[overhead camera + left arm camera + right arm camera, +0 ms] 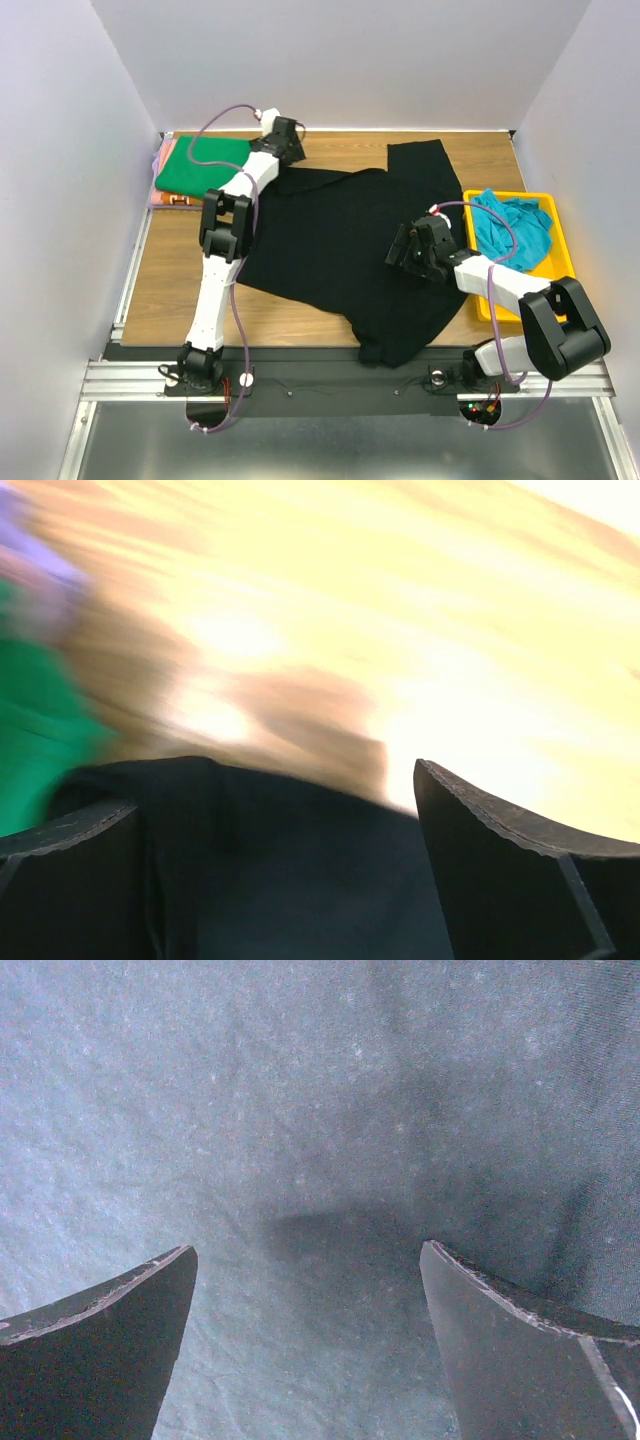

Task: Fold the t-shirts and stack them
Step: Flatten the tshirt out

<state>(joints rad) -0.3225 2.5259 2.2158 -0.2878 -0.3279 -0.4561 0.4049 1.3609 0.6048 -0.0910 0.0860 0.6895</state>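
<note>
Black shirt: black soft cloth t-shirt [330,240] spread open, slightly askew, mid wooden table [180,290].
Other shirts: bright green folded shirt [200,165] stacked on orange-pink shirt [168,199], far left; teal-blue shirt [515,230] crumpled in yellow plastic tray [566,262], right.
Left gripper [285,135]: jaws wide apart, nothing clamped, at the black shirt's far edge; wrist view blurred.
Right gripper [305,1250]: jaws wide apart, empty, low over black cloth.
Handling: judged light, limp, prone to drag and wrinkle.
Grip point: pinch a hem or sleeve edge, not the flat middle.
</note>
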